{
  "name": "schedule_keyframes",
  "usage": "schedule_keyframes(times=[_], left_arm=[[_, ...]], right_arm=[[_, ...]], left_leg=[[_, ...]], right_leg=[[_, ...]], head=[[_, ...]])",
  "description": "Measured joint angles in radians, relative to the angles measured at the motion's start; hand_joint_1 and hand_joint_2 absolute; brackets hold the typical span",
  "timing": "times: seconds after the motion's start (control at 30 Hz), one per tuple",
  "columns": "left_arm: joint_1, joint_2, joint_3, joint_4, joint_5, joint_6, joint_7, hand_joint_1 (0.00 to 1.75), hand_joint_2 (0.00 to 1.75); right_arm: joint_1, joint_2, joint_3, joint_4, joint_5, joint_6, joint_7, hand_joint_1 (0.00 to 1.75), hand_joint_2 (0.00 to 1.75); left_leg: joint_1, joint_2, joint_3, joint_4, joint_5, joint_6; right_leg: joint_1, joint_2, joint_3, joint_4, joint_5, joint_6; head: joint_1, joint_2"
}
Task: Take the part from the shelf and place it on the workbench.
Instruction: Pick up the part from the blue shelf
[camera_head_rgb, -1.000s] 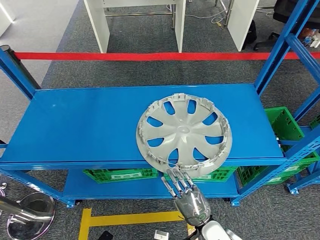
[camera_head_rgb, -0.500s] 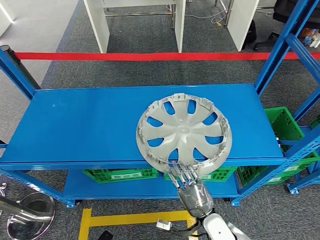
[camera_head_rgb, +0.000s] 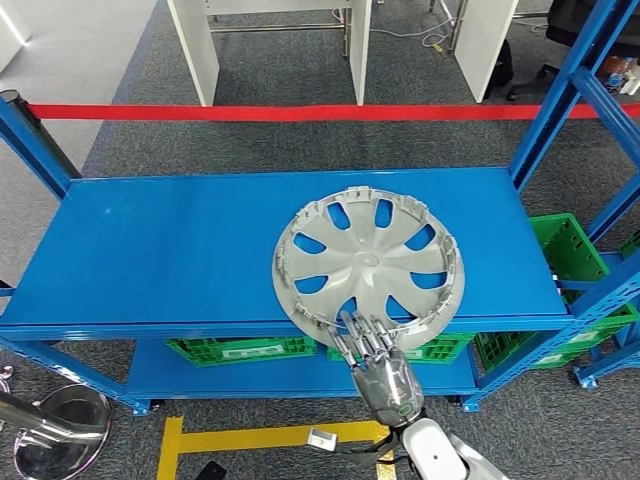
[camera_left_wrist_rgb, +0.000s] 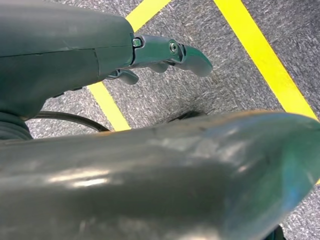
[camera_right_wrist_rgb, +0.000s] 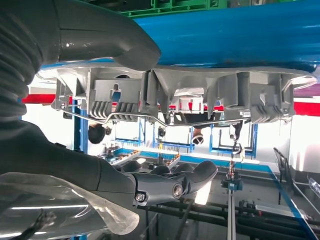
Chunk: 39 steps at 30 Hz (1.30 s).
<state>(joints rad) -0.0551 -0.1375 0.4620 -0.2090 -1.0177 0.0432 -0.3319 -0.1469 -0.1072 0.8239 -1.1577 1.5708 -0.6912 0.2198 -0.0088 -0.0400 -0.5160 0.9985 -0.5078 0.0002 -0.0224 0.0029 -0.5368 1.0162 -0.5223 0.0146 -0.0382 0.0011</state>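
While the grey hubcap (camera_head_rgb: 368, 270) lies flat on the blue shelf (camera_head_rgb: 166, 250), right of its middle with its near rim jutting just past the front edge, the right hand (camera_head_rgb: 375, 362) reaches up to that rim with fingers (camera_head_rgb: 361, 331) spread and extended over it, holding nothing. By the wrist view, thumb and fingers bracket the rim without closing. Over grey carpet with yellow floor tape (camera_left_wrist_rgb: 264, 60), the left hand (camera_left_wrist_rgb: 113, 55) hangs, fingers loosely apart and empty.

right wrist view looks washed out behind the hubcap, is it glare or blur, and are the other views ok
Right wrist view: backlit, the background past the hubcap blown out white, the rim clips sharp. Head view: evenly lit, crisp, the shelf bowed by the wide lens. Left wrist view: the left hand close and dim, soft sheen on its cover.
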Motion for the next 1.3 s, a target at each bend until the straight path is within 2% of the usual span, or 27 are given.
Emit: schedule_keyframes(times=[0.57,1.0,1.3], left_arm=[[-0.004,-0.007,0.0,0.0,-0.008,-0.006,0.006,0.0,0.0],[-0.004,-0.01,0.0,0.0,-0.008,-0.001,0.008,0.0,0.0],[-0.003,-0.009,0.0,0.0,-0.007,0.001,0.008,0.0,0.0]], right_arm=[[-0.066,0.04,0.056,0.145,-0.032,0.0,-0.026,0.0,1.75],[-0.064,0.059,0.002,0.177,-0.005,-0.002,-0.095,0.0,1.75],[-0.062,0.062,-0.001,0.111,0.0,-0.002,-0.03,0.0,1.75]], left_leg=[[0.0,0.0,0.0,0.0,0.0,0.0],[0.0,0.0,0.0,0.001,0.0,0.0],[0.0,0.0,0.0,0.001,0.0,0.0]], right_leg=[[0.0,0.0,0.0,0.0,0.0,0.0],[0.0,0.0,0.0,0.0,0.0,0.0],[0.0,0.0,0.0,0.0,0.0,0.0]], head=[[0.0,0.0],[0.0,0.0],[0.0,0.0]])
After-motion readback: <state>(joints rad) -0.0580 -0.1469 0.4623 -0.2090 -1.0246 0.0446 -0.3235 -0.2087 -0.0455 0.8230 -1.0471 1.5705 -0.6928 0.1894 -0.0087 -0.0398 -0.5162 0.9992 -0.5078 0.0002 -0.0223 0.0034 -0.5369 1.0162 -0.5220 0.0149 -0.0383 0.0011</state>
